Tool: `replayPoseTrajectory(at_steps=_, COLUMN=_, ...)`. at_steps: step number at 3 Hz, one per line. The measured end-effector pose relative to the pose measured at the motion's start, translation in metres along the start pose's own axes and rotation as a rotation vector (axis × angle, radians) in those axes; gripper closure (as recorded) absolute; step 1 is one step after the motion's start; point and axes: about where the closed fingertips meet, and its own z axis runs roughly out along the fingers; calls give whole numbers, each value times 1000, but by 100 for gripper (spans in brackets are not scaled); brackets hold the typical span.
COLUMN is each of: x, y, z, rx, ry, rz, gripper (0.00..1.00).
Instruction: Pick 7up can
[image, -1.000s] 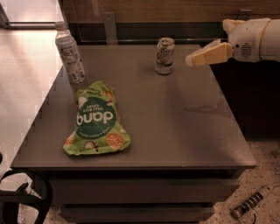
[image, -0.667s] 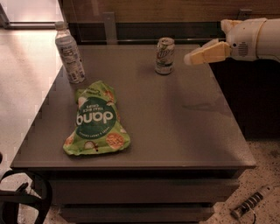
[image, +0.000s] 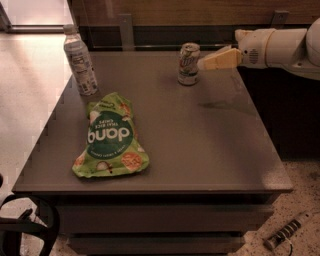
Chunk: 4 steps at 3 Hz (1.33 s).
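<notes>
— What fills most of the view?
— A dark grey table (image: 210, 150), taking up the middle and reaching toward the lower edge.

— And the robot?
— Its white arm (image: 280, 46) comes in from the upper right edge, lying level above the table's far right corner.

— What lies on the top?
— A green chip bag (image: 110, 137) lies flat at centre left. A clear plastic bottle (image: 80, 62) with a white cap stands upright in the upper left, just beyond the bag.

— Where is the gripper?
— The gripper (image: 201, 63), pale yellow, points left from the arm's end, in the upper middle. Wide or narrow, I cannot tell; it shows as a single wedge.

— And the 7up can?
— The 7up can (image: 188, 64) stands upright near the table's far edge, upper middle, well apart from the bottle. The gripper's tip is just beside its right side; whether they touch, I cannot tell.
</notes>
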Motion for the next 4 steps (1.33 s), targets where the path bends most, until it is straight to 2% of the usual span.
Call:
replayPoseTrajectory(at_steps=2, x=21, y=-12, z=49, rx=-9, ry=-111, rz=29, gripper=0)
replayPoseTrajectory(at_steps=3, x=28, y=-9, z=74, rx=-43, ry=-148, rz=34, gripper=0)
replayPoseTrajectory(at_steps=4, x=32, y=-6, z=88, rx=-68, ry=-158, rz=39, gripper=0)
